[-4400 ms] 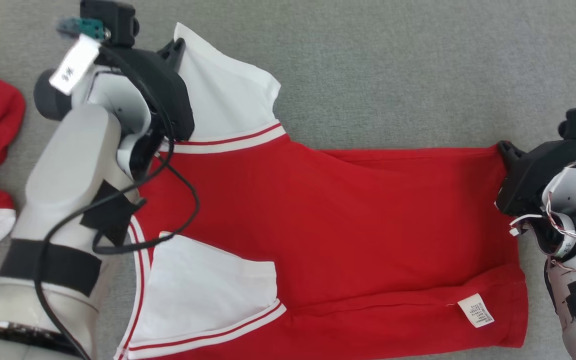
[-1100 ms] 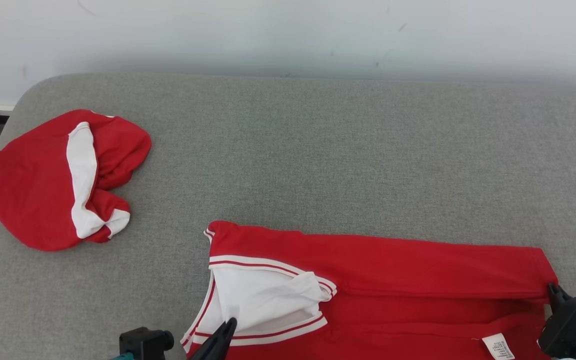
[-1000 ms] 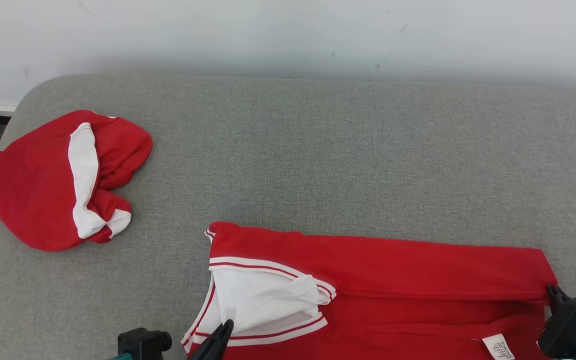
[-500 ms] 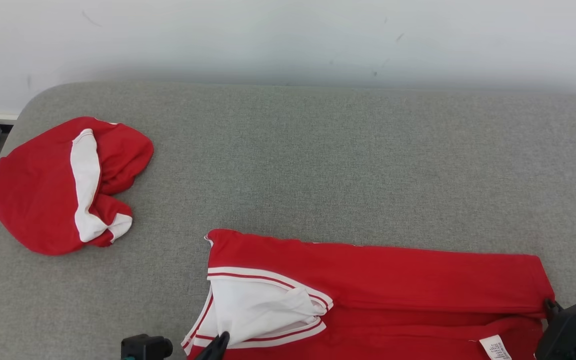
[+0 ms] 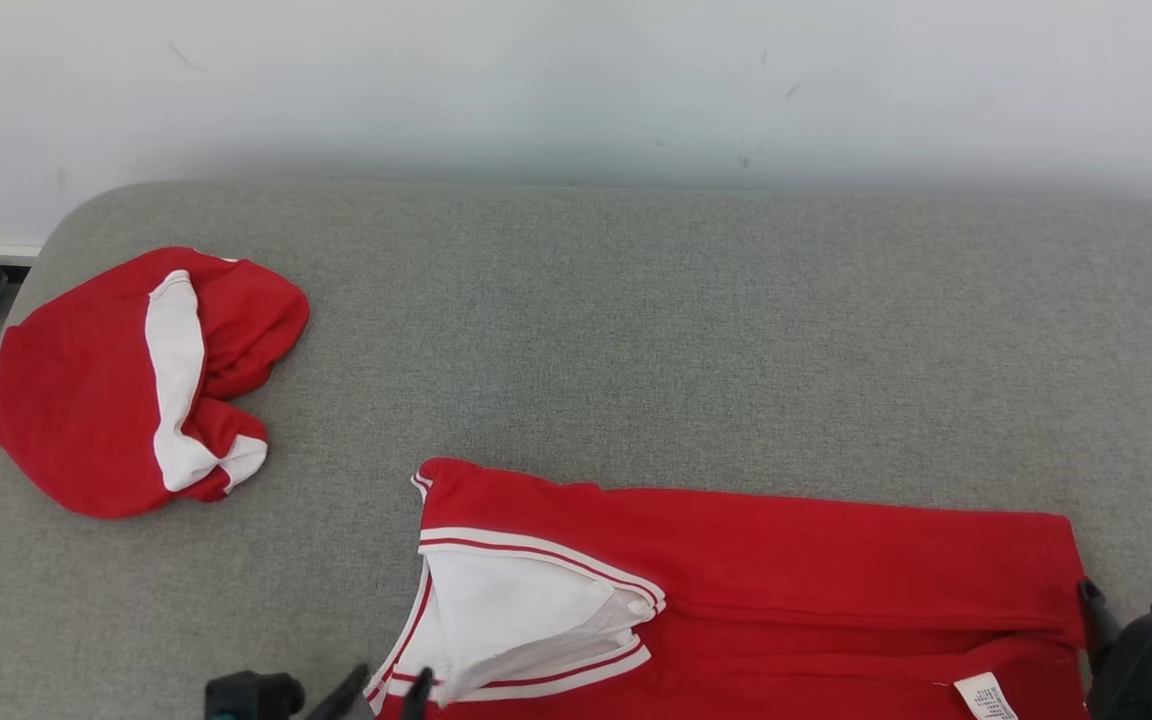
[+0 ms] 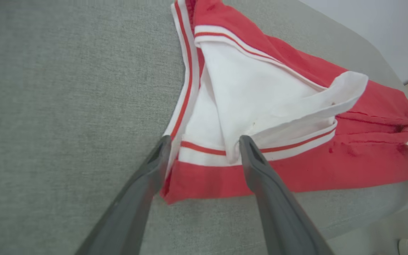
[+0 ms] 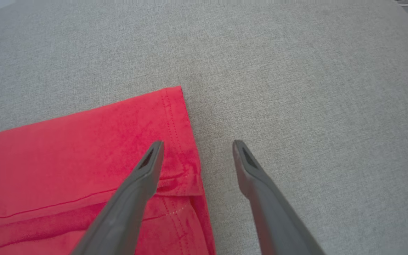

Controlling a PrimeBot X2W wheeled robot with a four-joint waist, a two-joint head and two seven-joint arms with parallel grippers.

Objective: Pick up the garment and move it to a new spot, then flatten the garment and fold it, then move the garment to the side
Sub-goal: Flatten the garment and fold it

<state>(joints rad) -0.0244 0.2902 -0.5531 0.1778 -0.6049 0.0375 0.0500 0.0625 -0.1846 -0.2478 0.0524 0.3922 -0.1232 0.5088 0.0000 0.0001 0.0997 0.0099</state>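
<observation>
Grey fabric-covered surface point(image 5: 636, 330) against a pale wall. On its near edge lies the red garment point(image 5: 786, 560), folded into a long band. At one end the left gripper point(image 6: 204, 141) hangs open over the white sleeve point(image 6: 253, 92). At the other, the right gripper point(image 7: 196, 143) hangs open over the hem corner point(image 7: 175, 106). The cloth looks soft, light and limp, likely to sag and unfold, so it is best pinched through all layers at both ends.
</observation>
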